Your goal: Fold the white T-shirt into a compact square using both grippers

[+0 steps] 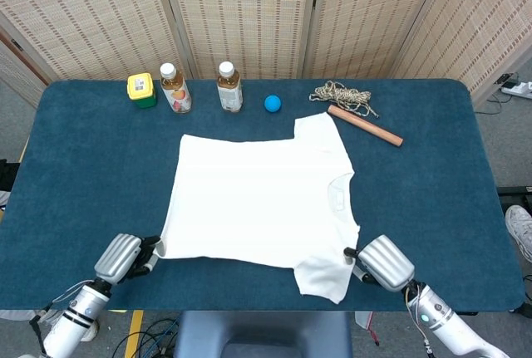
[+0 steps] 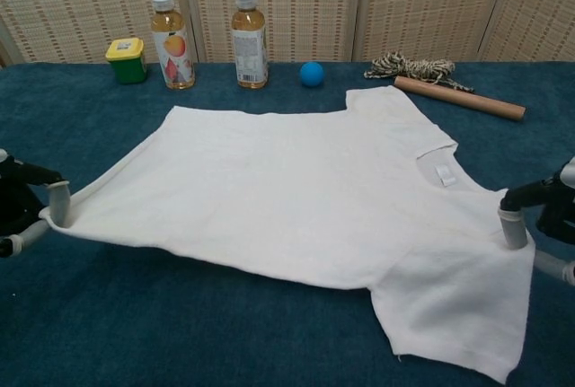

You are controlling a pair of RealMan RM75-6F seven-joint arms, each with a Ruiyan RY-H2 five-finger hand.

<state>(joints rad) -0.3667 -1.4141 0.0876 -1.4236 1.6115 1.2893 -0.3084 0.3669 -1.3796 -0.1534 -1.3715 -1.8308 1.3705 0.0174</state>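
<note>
Woven screens are standing behind a counter covered in blue cloth. Lying across its middle is the shirt, white, spread open with its collar toward the right and hem toward the left; its near edge is being lifted off the cloth, presumably so it can be carried over for a first fold. Along the far edge are sitting a stick, a rope, two bottles, a green tub and a blue ball, all apart from the shirt and out of the way of folding.

At the near left corner of the shirt, the left hand is pinching the hem between thumb and fingers, knuckles up, arm reaching in from the near edge. At the near right, the right hand is pinching the cloth beside the near sleeve in the same way, fingers pointing left. Both are lifting, so the near edge is sagging between them.
</note>
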